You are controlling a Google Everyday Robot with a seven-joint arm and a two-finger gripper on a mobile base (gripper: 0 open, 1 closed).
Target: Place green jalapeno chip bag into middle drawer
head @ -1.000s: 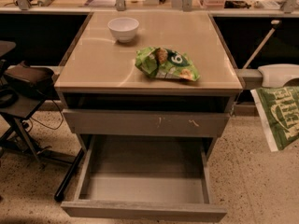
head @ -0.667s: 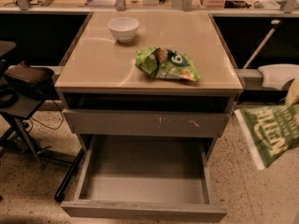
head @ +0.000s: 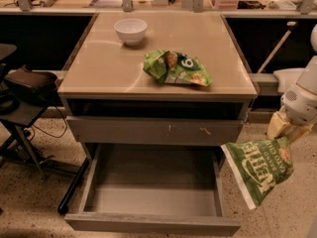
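Note:
The green jalapeno chip bag (head: 260, 170) hangs tilted from my gripper (head: 286, 132) at the right of the cabinet. Its pale lettered panel faces the camera. The gripper is shut on the bag's upper right corner, and my white arm (head: 304, 95) rises behind it. The bag's left edge is level with the right front corner of the middle drawer (head: 153, 195). That drawer is pulled out, with a bare grey floor and nothing inside. The bag is outside the drawer, above floor level.
A shut grey drawer front with pale scratch marks (head: 153, 131) sits above the open drawer. On the countertop (head: 99, 68) lie a brighter green bag with a "6" logo (head: 176, 68) and a white bowl (head: 130, 30). A dark chair (head: 25, 88) stands at the left.
My gripper has carried the chip bag leftward from the frame's right edge toward the open drawer's right front corner. The bag now hangs more tilted.

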